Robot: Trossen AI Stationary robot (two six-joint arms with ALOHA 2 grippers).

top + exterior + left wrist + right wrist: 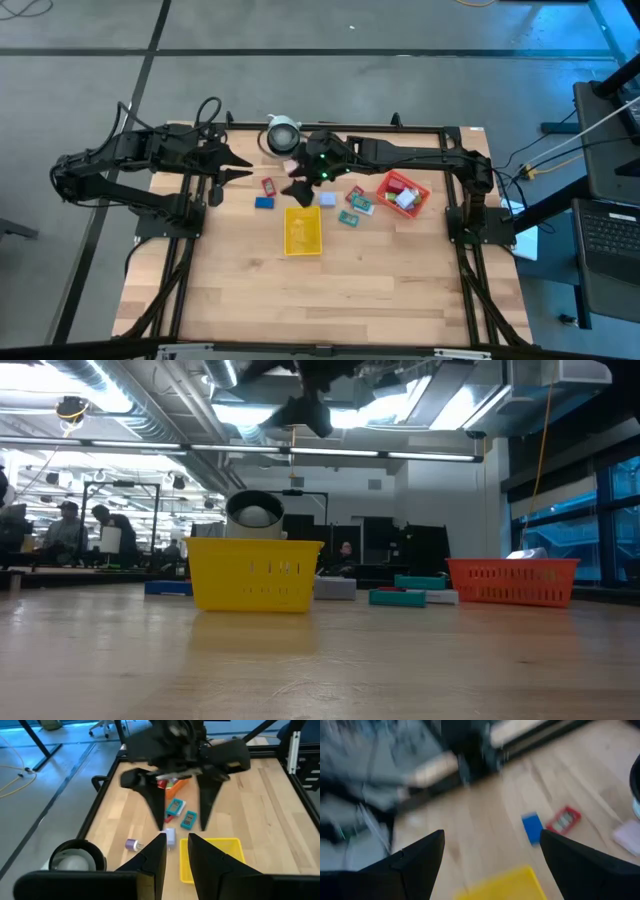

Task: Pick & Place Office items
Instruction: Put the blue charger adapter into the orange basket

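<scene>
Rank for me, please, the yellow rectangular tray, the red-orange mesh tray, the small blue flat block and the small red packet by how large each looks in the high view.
1. Red-orange mesh tray and yellow rectangular tray: about equal, too close to rank.
2. Small blue flat block and small red packet: both tiny, alike in size.

yellow tray [256, 573] — centre, white round object [254, 514] behind | red tray [512, 581] — right | teal packets [412, 589] between

The wooden desk [250, 290] carries a yellow tray [303, 231] at its middle and a red-orange tray [403, 194] to the right. Between them lie teal packets [354, 207]; a blue block [264, 202], a red packet [268, 185] and a lavender block [326, 199] lie nearby, and a white round object [282, 135] sits at the far edge.
</scene>
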